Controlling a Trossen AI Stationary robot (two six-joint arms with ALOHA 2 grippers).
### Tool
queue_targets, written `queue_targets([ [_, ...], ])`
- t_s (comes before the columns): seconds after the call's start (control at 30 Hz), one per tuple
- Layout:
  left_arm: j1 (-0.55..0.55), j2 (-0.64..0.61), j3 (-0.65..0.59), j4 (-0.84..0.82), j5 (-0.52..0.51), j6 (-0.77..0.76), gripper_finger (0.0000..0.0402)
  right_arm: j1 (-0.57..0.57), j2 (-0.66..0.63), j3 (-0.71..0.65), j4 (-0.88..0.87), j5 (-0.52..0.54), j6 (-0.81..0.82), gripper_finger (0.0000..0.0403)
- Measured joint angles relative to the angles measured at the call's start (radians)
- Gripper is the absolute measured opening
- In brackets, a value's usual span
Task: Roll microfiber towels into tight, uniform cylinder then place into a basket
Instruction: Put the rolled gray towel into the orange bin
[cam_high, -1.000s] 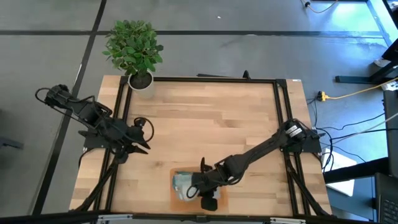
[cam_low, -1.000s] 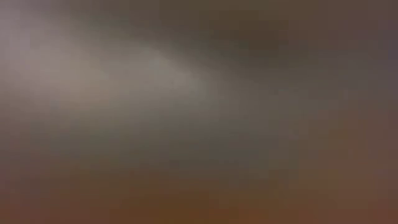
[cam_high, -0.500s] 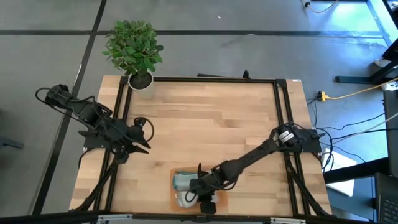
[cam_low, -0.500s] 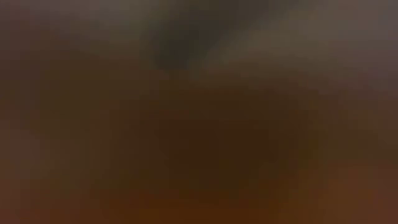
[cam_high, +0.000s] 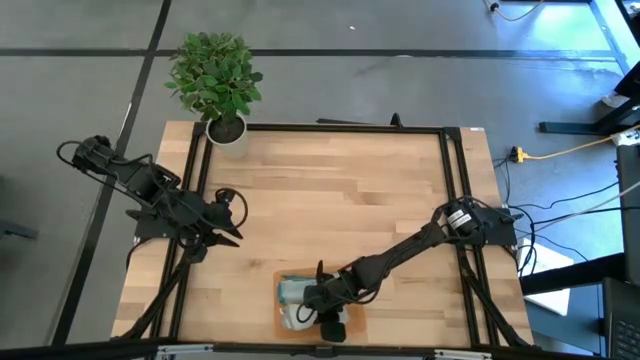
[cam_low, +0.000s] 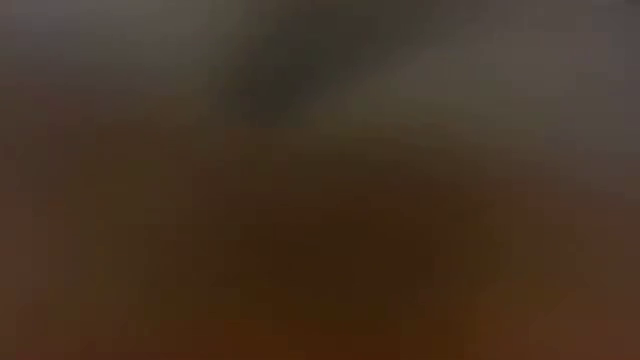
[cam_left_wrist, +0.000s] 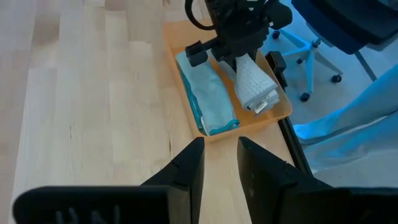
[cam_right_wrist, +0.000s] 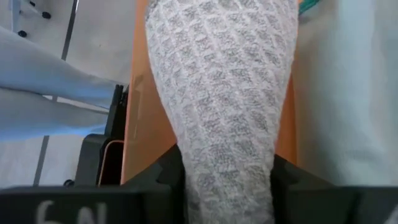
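The orange basket (cam_high: 355, 325) sits at the table's near edge, in the middle. A rolled pale teal towel (cam_left_wrist: 208, 93) lies in it along one long side. Beside it lies a rolled grey towel (cam_left_wrist: 256, 87), and my right gripper (cam_left_wrist: 239, 46) is opening around one end of it. The right wrist view shows the grey roll (cam_right_wrist: 217, 74) running away from between the fingers over the basket's floor (cam_right_wrist: 140, 124). My left gripper (cam_left_wrist: 219, 146) hangs open at the table's left edge, holding nothing. The low view is a blur. My right gripper straddles the grey towel's roll at the end nearest the arm (cam_right_wrist: 227, 149), one finger (cam_right_wrist: 171, 177) on each side. The fingers slant down from the table's right side and lie along the roll. Its free end (cam_left_wrist: 264, 102) rests in the basket, next to the teal roll.
A potted plant (cam_high: 215, 80) stands at the table's far left corner. Black frame rails (cam_high: 450, 180) run along the table's edges. Bare wood lies between the basket and the far edge. Chair legs (cam_left_wrist: 308, 56) stand on the floor beyond the near edge.
My right gripper has gone down into the basket and a little toward the table's near edge, carrying the grey roll with it. The roll now lies low in the basket beside the teal one. My left arm has kept still.
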Motion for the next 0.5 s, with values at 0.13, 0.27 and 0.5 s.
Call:
queue_targets([
  [0.13, 0.000, 0.000, 0.000, 0.000, 0.000, 0.000, 0.0085, 0.000, 0.000, 0.000, 0.000, 0.003, 0.002, 0.0154],
  [0.27, 0.000, 0.000, 0.000, -0.001, 0.000, 0.000, 0.0085, 0.001, 0.000, 0.000, 0.001, 0.003, 0.004, 0.0193],
  [0.5, 0.000, 0.000, 0.000, -0.001, 0.000, 0.000, 0.0085, -0.005, -0.002, 0.000, 0.002, 0.003, 0.003, 0.0245],
])
